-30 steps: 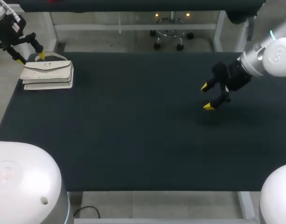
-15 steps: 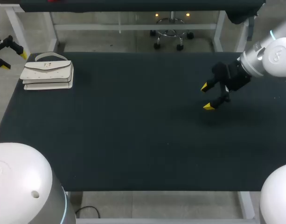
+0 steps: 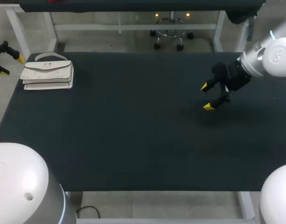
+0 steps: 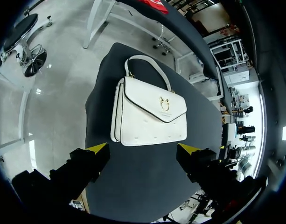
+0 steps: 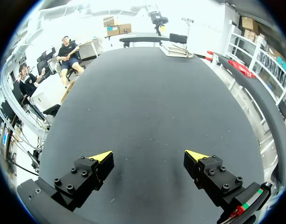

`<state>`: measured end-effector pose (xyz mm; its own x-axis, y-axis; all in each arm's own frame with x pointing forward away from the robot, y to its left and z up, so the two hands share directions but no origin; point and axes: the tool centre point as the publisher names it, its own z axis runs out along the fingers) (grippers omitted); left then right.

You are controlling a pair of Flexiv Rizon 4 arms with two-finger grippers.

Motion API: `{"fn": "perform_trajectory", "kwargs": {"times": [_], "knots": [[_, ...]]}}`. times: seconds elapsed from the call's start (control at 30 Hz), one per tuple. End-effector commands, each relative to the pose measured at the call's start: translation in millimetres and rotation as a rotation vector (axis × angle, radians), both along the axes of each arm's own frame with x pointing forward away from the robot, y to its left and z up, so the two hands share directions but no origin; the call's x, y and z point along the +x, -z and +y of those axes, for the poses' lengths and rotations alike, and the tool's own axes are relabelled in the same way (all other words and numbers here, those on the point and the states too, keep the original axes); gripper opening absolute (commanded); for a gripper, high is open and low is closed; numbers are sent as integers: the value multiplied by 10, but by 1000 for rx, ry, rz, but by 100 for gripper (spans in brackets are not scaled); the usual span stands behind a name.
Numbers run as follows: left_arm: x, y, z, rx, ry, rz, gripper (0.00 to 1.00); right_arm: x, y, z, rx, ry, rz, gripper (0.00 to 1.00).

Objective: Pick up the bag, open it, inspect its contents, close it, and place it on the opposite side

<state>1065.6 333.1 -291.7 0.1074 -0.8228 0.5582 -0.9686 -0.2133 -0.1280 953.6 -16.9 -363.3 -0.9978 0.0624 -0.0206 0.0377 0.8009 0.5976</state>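
Bag point(image 4: 149, 115) apparently closed, untouched; left fingers point(image 4: 97, 148), right fingers point(image 5: 101, 156) spread wide.

Robotics lab, black work table point(image 3: 133, 149), white robot arm point(image 3: 272, 57), yellow-tipped pincer point(image 3: 206, 97)

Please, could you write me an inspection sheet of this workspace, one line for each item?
Surface: dark table, no spill seen.
Job's things: white bag, flap closed, lying at the far left corner, not held.
Clutter: nothing seen.
Grippers: left gripper open, beyond the left edge, apart from the bag; right gripper open, empty, above the table's right part.
Cables: nothing seen on the table.
Surroundings: nothing seen reaching over the table.
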Motion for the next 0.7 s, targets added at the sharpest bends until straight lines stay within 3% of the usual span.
{"fn": "perform_trajectory", "kwargs": {"times": [0.03,0.4,0.57,0.7], "knots": [[144,115,99,-70,44,47,100,-1,4,-1,1,0,-1,100],[235,354,109,-118,49,86,98,-1,4,-1,1,0,-1,100],[287,411,92,-131,50,93,85,-1,4,-1,1,0,-1,100],[341,427,121,-153,54,87,81,-1,4,-1,1,0,-1,100]]}}
